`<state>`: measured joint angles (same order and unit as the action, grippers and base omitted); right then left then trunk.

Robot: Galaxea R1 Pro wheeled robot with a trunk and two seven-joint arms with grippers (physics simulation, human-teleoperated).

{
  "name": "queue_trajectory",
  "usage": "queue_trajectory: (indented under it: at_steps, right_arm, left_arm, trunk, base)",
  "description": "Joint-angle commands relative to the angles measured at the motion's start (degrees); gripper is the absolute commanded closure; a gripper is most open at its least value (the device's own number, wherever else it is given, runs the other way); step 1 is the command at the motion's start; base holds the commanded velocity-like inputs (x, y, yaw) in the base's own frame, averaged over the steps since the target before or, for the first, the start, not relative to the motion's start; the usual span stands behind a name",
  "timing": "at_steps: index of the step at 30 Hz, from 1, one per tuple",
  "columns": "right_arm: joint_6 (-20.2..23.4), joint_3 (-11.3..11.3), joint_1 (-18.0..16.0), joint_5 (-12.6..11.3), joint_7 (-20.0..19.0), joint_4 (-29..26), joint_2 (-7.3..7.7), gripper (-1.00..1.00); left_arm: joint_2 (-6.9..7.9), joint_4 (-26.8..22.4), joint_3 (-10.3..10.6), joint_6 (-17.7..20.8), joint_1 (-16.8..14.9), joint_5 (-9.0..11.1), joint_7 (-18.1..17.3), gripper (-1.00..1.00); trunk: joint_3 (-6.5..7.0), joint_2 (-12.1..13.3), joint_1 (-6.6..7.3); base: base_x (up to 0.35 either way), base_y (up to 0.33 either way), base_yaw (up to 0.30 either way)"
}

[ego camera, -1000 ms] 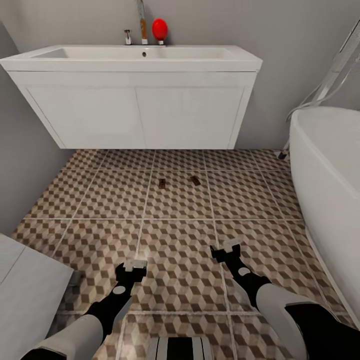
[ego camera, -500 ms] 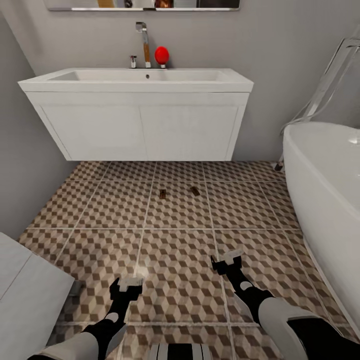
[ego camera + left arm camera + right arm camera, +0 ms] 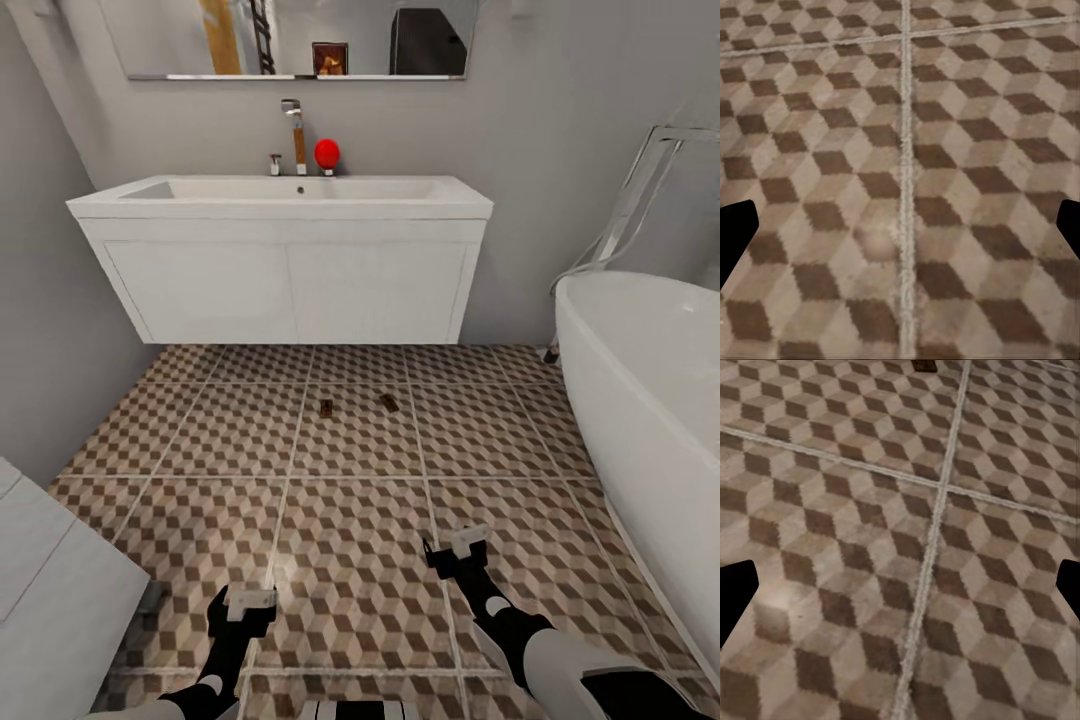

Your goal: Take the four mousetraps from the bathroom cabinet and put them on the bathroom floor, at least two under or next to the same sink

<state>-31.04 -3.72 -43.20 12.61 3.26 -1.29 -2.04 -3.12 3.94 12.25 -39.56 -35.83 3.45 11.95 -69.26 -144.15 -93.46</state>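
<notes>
With two mousetraps (image 3: 325,405) (image 3: 388,402) lying on the bathroom floor (image 3: 200,520) just before the bathroom sink (image 3: 285,200), my left gripper (image 3: 248,601) and right gripper (image 3: 456,547) hang with fingers wide and empty, so I judge the next move is fetching the remaining two from the cabinet.

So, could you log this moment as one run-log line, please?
mousetraps: two on bathroom floor, before sink | left gripper: open, empty | right gripper: open, empty

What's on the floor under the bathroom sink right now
Two mousetraps lie on the bathroom floor just in front of the bathroom sink, not beneath it. The tiles directly under the unit are in view below its front.
</notes>
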Motion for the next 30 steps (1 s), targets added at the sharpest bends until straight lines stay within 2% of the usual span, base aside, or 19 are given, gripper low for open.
queue_trajectory:
  at_steps: [1,5,13,30]
  right_arm:
    - [-0.19,-0.35,0.05,0.13,0.34,0.08,0.00,-1.00]
    - [-0.42,-0.34,1.51,0.06,0.35,0.08,0.01,-1.00]
    - [-2.58,-0.27,3.23,-0.04,0.43,0.07,0.03,-1.00]
    - [-5.81,-0.32,4.33,-0.20,0.48,0.07,-0.14,-1.00]
  left_arm:
    - [-0.04,0.24,0.50,-0.36,0.11,0.33,0.18,-1.00]
    - [-0.04,0.27,0.49,-0.96,1.52,0.33,0.18,-1.00]
    - [-0.04,0.28,0.51,-5.49,3.58,0.36,0.18,-1.00]
    - [-0.14,0.30,0.49,-6.14,7.28,0.54,0.27,-1.00]
  trunk:
    - [0.24,0.00,0.03]
    - [1.35,0.05,0.14]
    - [3.62,0.16,0.34]
    - [7.53,0.39,0.78]
  base:
    - [0.000,0.000,0.000]
    - [0.000,0.000,0.000]
    - [0.000,0.000,0.000]
    - [0.000,0.000,0.000]
